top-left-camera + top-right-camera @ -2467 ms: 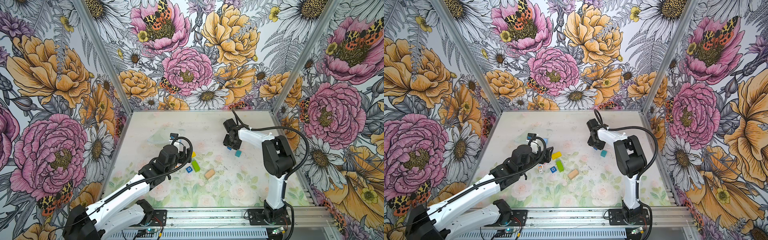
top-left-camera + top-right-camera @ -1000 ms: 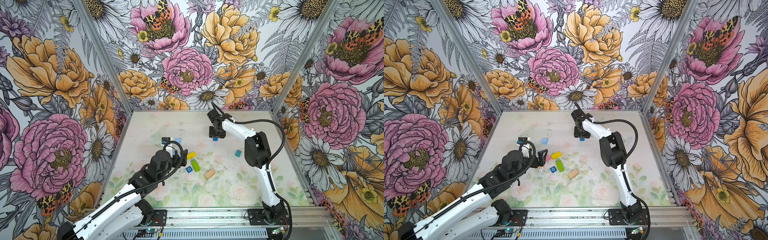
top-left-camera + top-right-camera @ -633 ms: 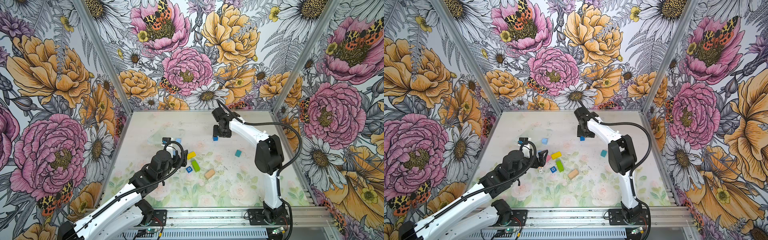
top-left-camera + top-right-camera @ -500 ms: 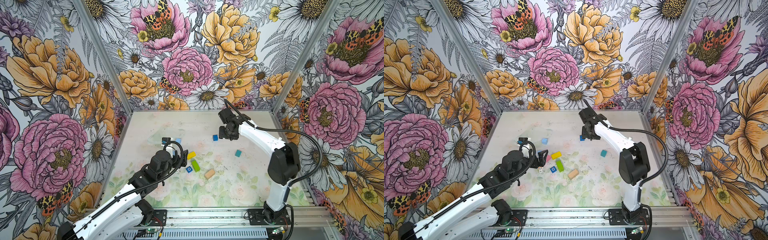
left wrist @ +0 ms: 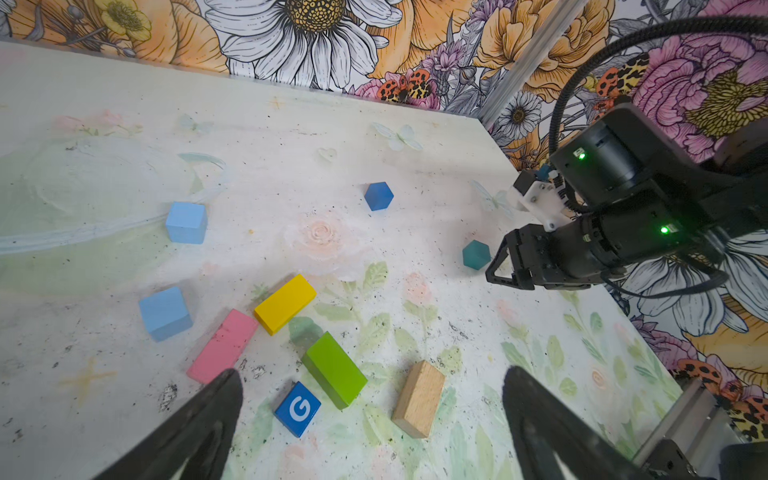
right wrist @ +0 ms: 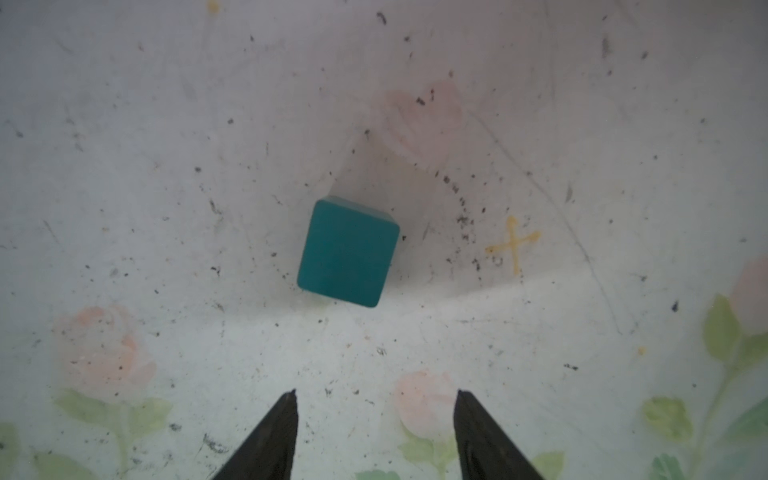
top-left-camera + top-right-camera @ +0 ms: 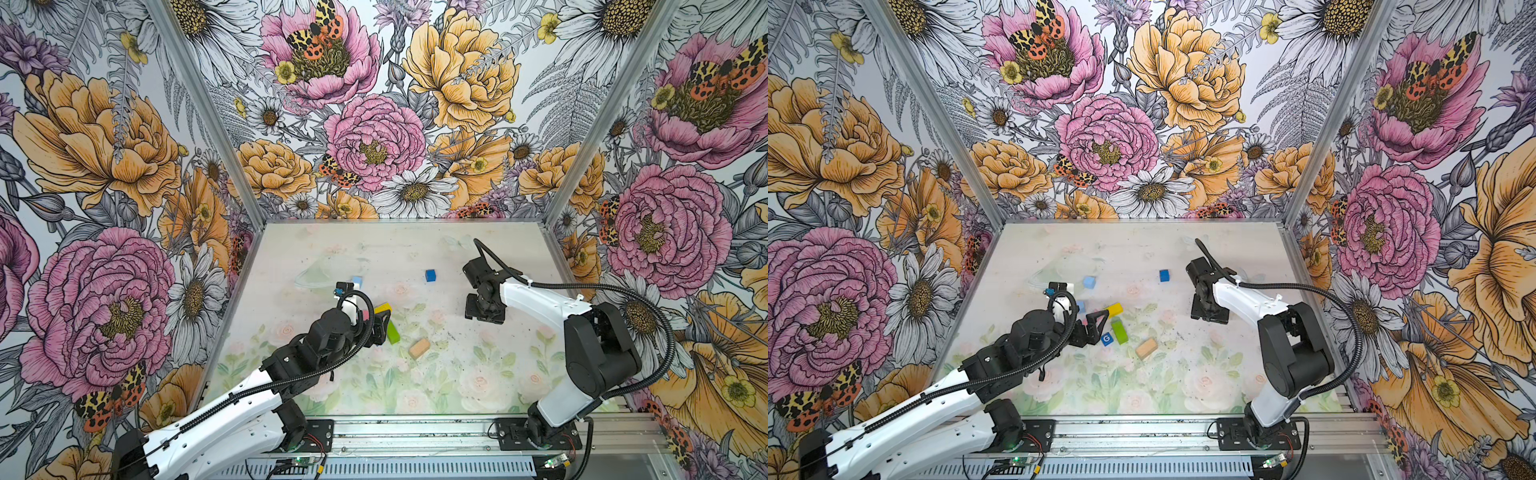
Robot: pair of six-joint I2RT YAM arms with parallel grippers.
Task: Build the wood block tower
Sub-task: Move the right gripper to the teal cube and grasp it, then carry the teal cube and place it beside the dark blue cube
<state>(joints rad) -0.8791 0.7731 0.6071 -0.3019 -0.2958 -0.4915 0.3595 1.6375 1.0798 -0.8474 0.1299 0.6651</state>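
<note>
The bench [image 7: 374, 245] is carrying every block loose and flat, none resting on another. The left arm [image 7: 249, 399] is reaching in from the front left corner, and the right arm [image 7: 540, 299] is bending in from the front right corner. The left pincer [image 5: 372, 376] is hanging released, its jaws spread wide and empty, over the cluster lying left of the bench's middle. The right pincer [image 6: 376, 392] is pointing down over the right half, its jaws standing partly apart and gripping nothing.

In the cluster, the green brick [image 5: 334, 370] is lying between the yellow brick [image 5: 284, 303] and the tan brick [image 5: 417, 399]. The pink brick [image 5: 222, 347] is sitting just beside the yellow one's end. A blue cube with a white G [image 5: 297, 409] is lying just beside the green brick. A light blue cube [image 5: 165, 313] is sitting near the pink brick, and a second light blue cube [image 5: 186, 222] is sitting farther toward the back edge. A dark blue cube [image 5: 378, 196] is standing alone nearer that edge. A teal cube [image 6: 347, 251] is sitting just ahead of the right pincer's tips, untouched.
</note>
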